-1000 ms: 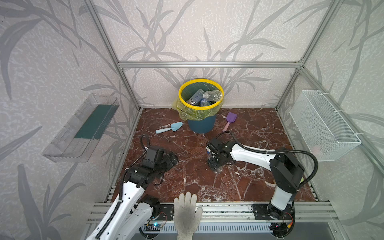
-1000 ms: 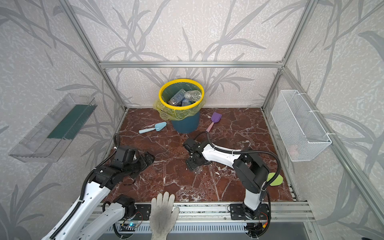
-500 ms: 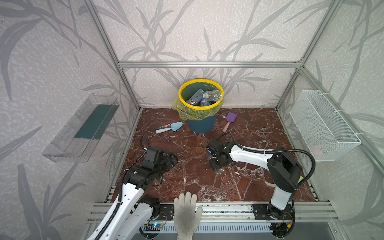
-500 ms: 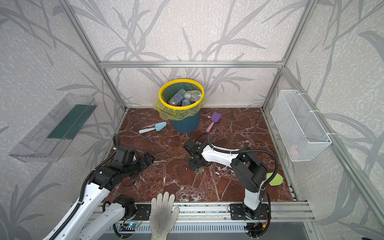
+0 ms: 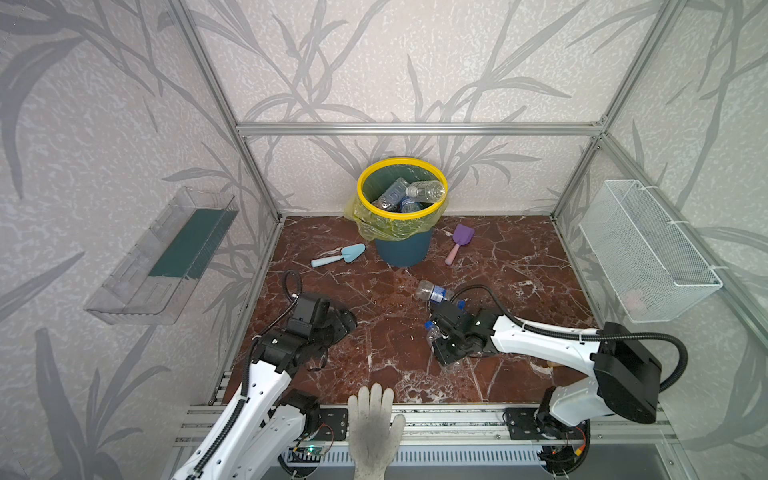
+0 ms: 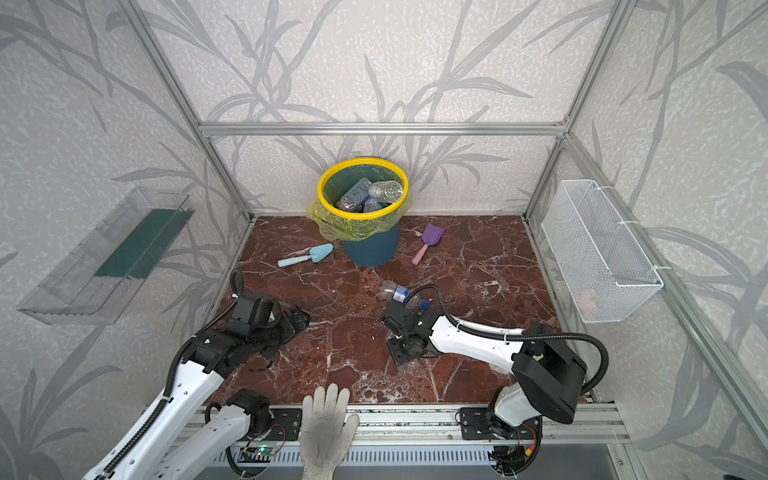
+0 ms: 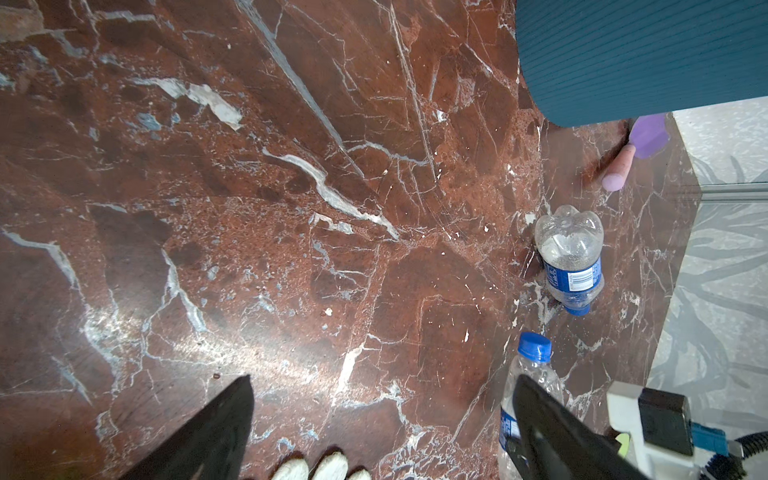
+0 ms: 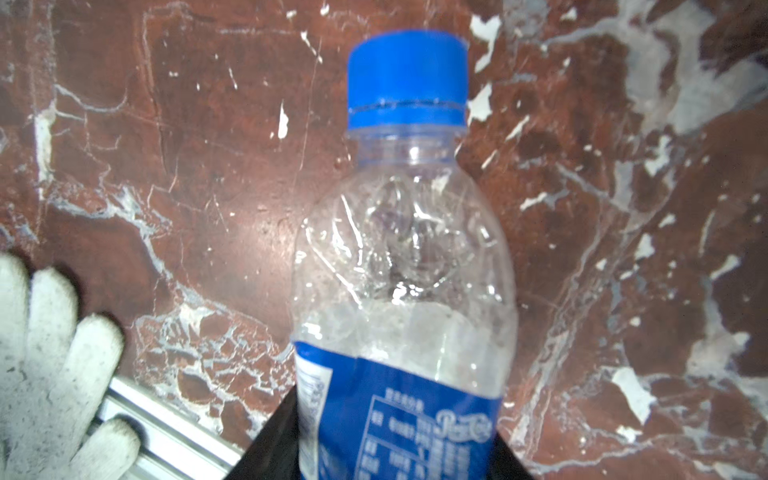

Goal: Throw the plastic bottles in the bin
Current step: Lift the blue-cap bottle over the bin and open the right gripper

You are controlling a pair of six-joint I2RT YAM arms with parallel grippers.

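My right gripper (image 8: 390,453) is shut on a clear plastic bottle (image 8: 407,270) with a blue cap and blue label, low over the marble floor; both top views show that gripper (image 5: 446,338) (image 6: 405,340) at centre right. A second plastic bottle (image 5: 432,291) (image 6: 394,291) (image 7: 571,257) lies on the floor just beyond it. The teal bin (image 5: 402,253) (image 6: 372,249) with its yellow rim stands at the back and holds several bottles. My left gripper (image 7: 382,415) (image 5: 345,324) (image 6: 297,322) is open and empty over bare floor at the left.
A light-blue shovel (image 5: 338,256) lies left of the bin, a purple shovel (image 5: 457,243) right of it. A white gloved hand (image 5: 374,428) (image 6: 326,428) rests on the front rail. A clear tray (image 5: 166,257) and a wire basket (image 5: 648,249) hang on the side walls.
My right gripper has closed on the blue-capped bottle. The left arm has hardly moved.
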